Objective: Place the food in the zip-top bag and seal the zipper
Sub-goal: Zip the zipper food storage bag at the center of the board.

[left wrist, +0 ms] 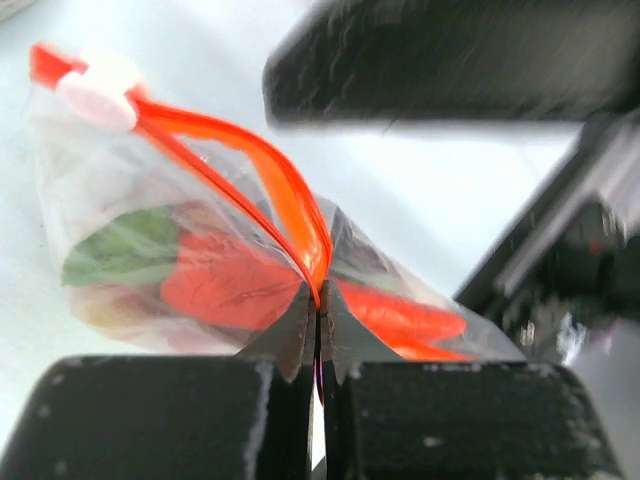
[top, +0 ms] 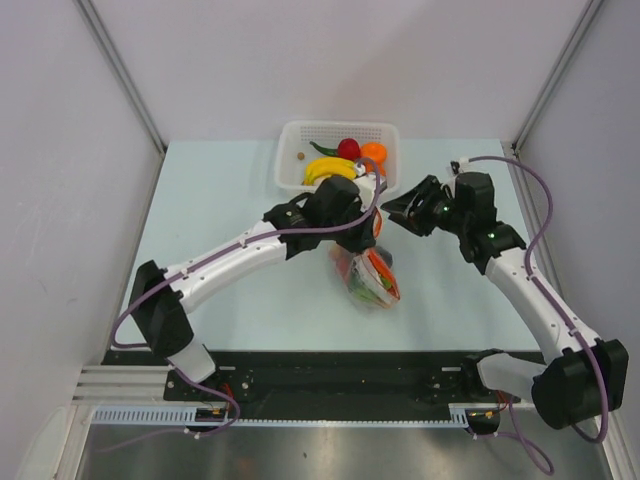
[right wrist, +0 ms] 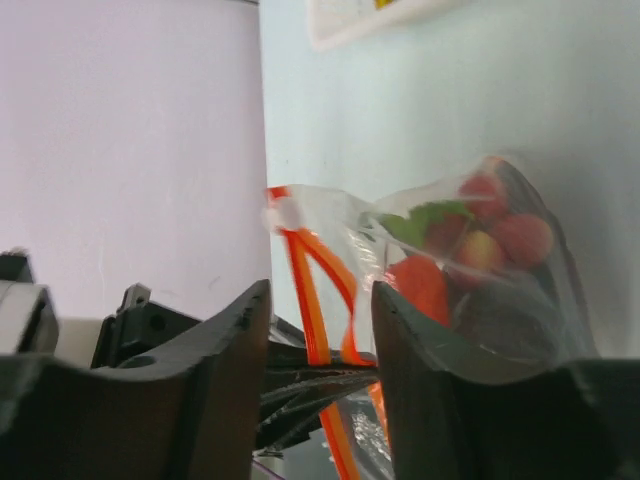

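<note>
Sealing step: left claw (left wrist: 318,318) pinches zipper (left wrist: 262,165) of filled bag (top: 372,278); right claw (right wrist: 320,340) half-open, empty. Next, prob.: right takes white slider (left wrist: 98,90) at upper left, pulls across.

The clear floppy plastic zip-top bag (top: 368,275) has an orange-red zipper strip (left wrist: 270,180) with a white slider tab (left wrist: 98,90). Through the plastic show green, red and orange toy foods (left wrist: 225,285). The white mesh plastic basket (top: 292,150) holds a yellow toy banana (top: 328,168), a red round fruit (top: 348,148) and an orange round fruit (top: 374,152). The basket sits on the pale blue-green table (top: 220,220).
</note>
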`<state>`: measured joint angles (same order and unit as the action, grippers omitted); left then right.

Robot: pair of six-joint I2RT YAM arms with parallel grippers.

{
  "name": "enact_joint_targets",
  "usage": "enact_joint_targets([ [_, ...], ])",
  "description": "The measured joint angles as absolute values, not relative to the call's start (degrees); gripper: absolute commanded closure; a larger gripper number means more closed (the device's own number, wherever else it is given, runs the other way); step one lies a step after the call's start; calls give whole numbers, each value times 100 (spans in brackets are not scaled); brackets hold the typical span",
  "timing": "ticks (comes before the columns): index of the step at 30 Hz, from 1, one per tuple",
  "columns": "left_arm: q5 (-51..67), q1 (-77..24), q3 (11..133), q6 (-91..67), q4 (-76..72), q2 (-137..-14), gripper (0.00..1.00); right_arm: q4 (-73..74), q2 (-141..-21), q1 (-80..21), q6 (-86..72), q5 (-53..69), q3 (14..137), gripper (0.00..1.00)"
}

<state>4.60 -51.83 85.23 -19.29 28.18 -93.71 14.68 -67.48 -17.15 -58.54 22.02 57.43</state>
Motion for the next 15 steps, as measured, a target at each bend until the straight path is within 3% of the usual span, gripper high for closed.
enact_joint_targets([
  [3, 1125, -4995, 8429, -1365, 3011, -9137, 100, 1422, -6442, -1439, -5196, 2648, 5736, 20],
  [5, 1708, -4805, 8407, -954, 3142, -8978, 100, 1431, -6182, -1197, -4589, 2991, 5708, 14],
  [11, 3146, -4517, 8431, 788, 3881, -8709, 100, 1632, -5419, -510, -2731, 3708, 5699, 12],
  [15, 3948, -4427, 8458, 2187, 4807, -8720, 100, 1964, -5127, -436, -1251, 4040, 5640, 17],
])
